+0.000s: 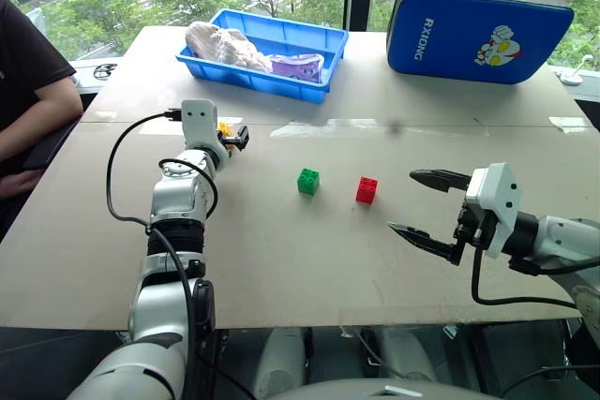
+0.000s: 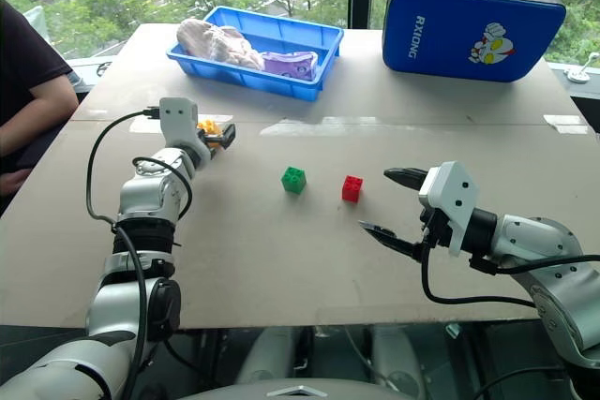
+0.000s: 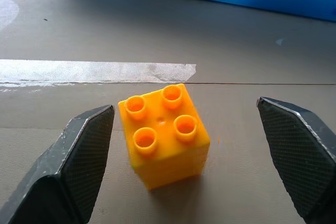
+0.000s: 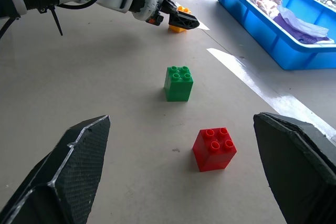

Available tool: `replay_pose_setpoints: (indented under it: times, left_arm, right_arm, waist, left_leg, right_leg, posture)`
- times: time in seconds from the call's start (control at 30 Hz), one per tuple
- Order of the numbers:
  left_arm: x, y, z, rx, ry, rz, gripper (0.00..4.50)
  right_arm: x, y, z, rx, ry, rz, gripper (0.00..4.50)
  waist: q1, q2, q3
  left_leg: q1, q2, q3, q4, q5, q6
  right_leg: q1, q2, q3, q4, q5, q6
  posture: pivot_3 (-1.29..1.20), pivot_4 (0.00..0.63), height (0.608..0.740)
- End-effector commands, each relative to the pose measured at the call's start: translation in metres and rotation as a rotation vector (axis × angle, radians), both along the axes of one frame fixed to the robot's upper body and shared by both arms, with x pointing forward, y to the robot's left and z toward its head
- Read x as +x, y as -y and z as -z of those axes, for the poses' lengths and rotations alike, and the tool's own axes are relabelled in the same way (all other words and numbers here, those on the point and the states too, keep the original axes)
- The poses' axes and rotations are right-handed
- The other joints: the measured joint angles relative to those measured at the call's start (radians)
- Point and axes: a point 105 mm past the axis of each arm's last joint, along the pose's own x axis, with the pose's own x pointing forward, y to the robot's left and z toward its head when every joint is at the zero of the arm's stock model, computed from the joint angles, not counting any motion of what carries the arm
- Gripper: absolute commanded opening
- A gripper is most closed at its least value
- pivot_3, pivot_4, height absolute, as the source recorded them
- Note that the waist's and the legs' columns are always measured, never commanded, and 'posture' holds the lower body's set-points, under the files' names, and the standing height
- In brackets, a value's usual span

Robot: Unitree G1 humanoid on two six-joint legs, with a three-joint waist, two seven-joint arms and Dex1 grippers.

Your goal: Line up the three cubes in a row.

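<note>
Left gripper point(image 3: 184, 145) astride yellow cube point(image 3: 164, 134)

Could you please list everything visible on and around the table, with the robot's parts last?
yellow studded plastic brick: one, yellow, on the table between the left hand's open fingers, untouched
green studded plastic brick: one, green, mid-table
red studded plastic brick: one, red, just right of the green one
plastic bin: one, blue, far side, holding crumpled bags
zipped case: one, blue, far right corner
table: one, beige
person's arm: one, dark sleeve, left edge
left hand: one, black fingers, open
right hand: one, black fingers, open, right of the red brick
</note>
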Motion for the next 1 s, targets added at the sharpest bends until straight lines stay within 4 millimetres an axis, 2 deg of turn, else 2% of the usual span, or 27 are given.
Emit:
replay_pose_setpoints:
  times: [0.03,0.2,0.3,0.4,0.43,0.47,0.5,0.57,0.63,0.7,0.77,0.83,0.93,1.0]
  left_arm:
    - [0.004,0.003,-0.019,0.02,0.07,0.01,4.45]
    - [0.005,0.002,-0.016,0.025,0.073,-0.01,4.45]
    - [0.004,0.0,-0.011,0.019,0.058,-0.023,3.74]
    - [0.003,-0.001,-0.007,0.023,0.052,-0.029,2.16]
    - [0.002,0.0,-0.006,0.023,0.05,-0.03,2.03]
    - [0.002,0.0,-0.006,0.023,0.05,-0.031,1.45]
    - [0.001,0.0,-0.005,0.024,0.051,-0.032,1.31]
    - [-0.001,0.002,-0.007,0.028,0.069,0.001,1.31]
    - [-0.007,0.012,-0.016,0.011,0.126,0.11,1.31]
    - [-0.021,0.032,-0.029,-0.059,0.179,0.329,1.31]
    - [-0.043,0.047,-0.037,-0.063,0.192,0.566,1.31]
    - [-0.065,0.05,-0.036,0.002,0.177,0.749,1.31]
    - [-0.076,0.048,-0.032,0.096,0.152,0.874,1.31]
    - [-0.086,0.048,-0.022,0.149,0.041,1.075,1.31]
  right_arm:
    - [-0.004,-0.002,-0.009,-0.001,0.05,-0.008,4.5]
    - [-0.004,-0.001,-0.008,-0.007,0.047,-0.013,4.5]
    - [-0.003,-0.002,-0.009,-0.009,0.05,-0.016,4.5]
    - [-0.002,-0.001,-0.01,-0.012,0.05,-0.018,4.5]
    - [-0.002,-0.001,-0.01,-0.013,0.05,-0.018,4.5]
    - [-0.002,-0.001,-0.01,-0.013,0.051,-0.018,4.5]
    - [-0.002,-0.001,-0.01,-0.013,0.05,-0.018,4.5]
    - [-0.002,-0.001,-0.01,-0.016,0.05,-0.018,4.5]
    - [-0.002,0.0,-0.01,-0.017,0.05,-0.018,4.5]
    - [-0.002,0.001,-0.011,-0.016,0.046,-0.019,4.5]
    - [-0.003,0.002,-0.011,-0.018,0.039,-0.024,4.5]
    - [-0.005,0.006,-0.008,-0.026,0.026,-0.03,4.5]
    - [-0.006,0.01,-0.005,-0.035,0.016,-0.031,4.5]
    - [-0.005,0.01,-0.004,-0.037,0.017,-0.028,4.5]
  waist:
    - [0.0,0.0,0.0]
    - [0.0,0.0,0.0]
    - [0.0,0.0,0.0]
    - [0.0,0.0,0.0]
    - [0.0,0.0,0.0]
    - [0.0,0.0,0.0]
    - [0.0,0.0,0.0]
    - [0.0,0.0,0.0]
    - [-0.002,0.0,0.0]
    - [-0.003,0.0,0.0]
    - [-0.003,0.0,0.0]
    - [-0.004,0.0,0.0]
    - [-0.001,0.001,0.0]
    - [0.003,0.001,0.0]
  left_leg:
    - [0.0,0.0,0.0,0.0,0.0,0.0]
    - [0.0,0.0,0.0,0.0,0.0,0.0]
    - [0.0,0.0,0.0,0.0,0.0,0.0]
    - [0.0,0.0,0.0,0.0,0.0,0.0]
    - [0.0,0.0,0.0,0.0,0.0,0.0]
    - [0.0,0.0,0.0,0.0,0.0,0.0]
    - [0.0,0.0,0.0,0.0,0.0,0.0]
    - [0.0,0.0,0.0,0.0,0.0,0.0]
    - [0.0,0.0,0.0,0.0,0.0,0.0]
    - [0.0,0.0,0.0,0.0,0.0,0.0]
    - [0.0,0.001,0.0,0.0,0.0,0.0]
    - [0.0,0.001,0.0,0.0,0.0,0.0]
    - [0.001,0.002,0.0,-0.001,0.0,0.0]
    - [0.001,0.001,0.001,0.0,0.0,0.0]
  right_leg:
    - [0.0,0.0,0.0,0.0,0.0,0.0]
    - [0.0,0.0,0.0,0.0,0.0,0.0]
    - [0.0,0.0,0.0,0.0,0.0,0.0]
    - [0.0,0.0,0.0,0.0,0.0,0.0]
    - [0.0,0.0,0.0,0.0,0.0,0.0]
    - [0.0,0.0,0.0,0.0,0.0,0.0]
    - [0.0,0.0,0.0,0.0,0.0,0.0]
    - [0.0,0.0,0.0,0.0,0.0,0.0]
    - [0.0,0.0,0.0,0.0,0.0,0.0]
    - [0.0,0.0,0.0,0.0,0.0,0.0]
    - [-0.001,0.0,0.0,0.0,0.0,0.0]
    - [-0.001,0.0,0.0,0.0,0.0,0.0]
    - [-0.001,0.0,0.0,0.0,-0.002,-0.003]
    - [0.0,0.0,0.0,0.0,-0.003,-0.004]
  posture:
    - [0.0,0.15,0.74]
    - [0.0,0.15,0.74]
    - [0.0,0.15,0.74]
    - [0.0,0.15,0.74]
    - [0.0,0.15,0.74]
    - [0.0,0.15,0.74]
    - [0.0,0.15,0.74]
    - [0.0,0.15,0.74]
    - [0.0,0.15,0.74]
    - [0.0,0.15,0.74]
    - [0.0,0.15,0.74]
    - [0.0,0.15,0.74]
    - [0.0,0.15,0.74]
    - [0.0,0.15,0.74]
